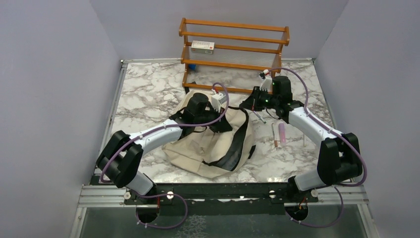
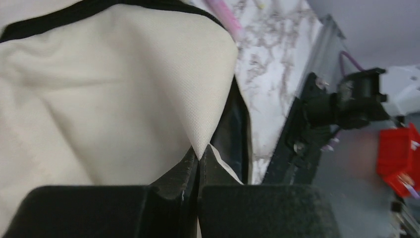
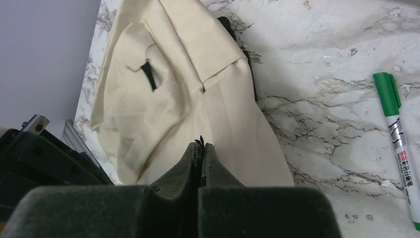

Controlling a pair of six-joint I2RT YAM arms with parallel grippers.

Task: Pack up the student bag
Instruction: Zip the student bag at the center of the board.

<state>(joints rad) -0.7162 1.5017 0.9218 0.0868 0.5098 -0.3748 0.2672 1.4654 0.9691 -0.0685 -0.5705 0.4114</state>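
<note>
Student bag (image 1: 214,145): soft cream-beige woven canvas with black straps, lying slumped and creased on the middle of the bench (image 1: 148,89), nearer its near edge than its far edge.

Left gripper (image 2: 199,157): jaws pressed together, pinching a pointed fold of the canvas. Black trim runs just beside the fold.

Right gripper (image 3: 200,146): jaws likewise closed tight, clamped on the cloth at the bag's far-right side. A small dark thread shows at the tips.

Bench surface: glossy white marble pattern with grey veining.

Green marker (image 3: 396,148): cylindrical, white printed barrel, lying flat on the marble, apart from the bag.

Pink pen (image 1: 281,133): lying right of the bag.

Wooden rack (image 1: 233,49): slatted, orange-brown, standing at the far edge. A white-and-grey box (image 1: 202,46) rests on an upper shelf.
</note>
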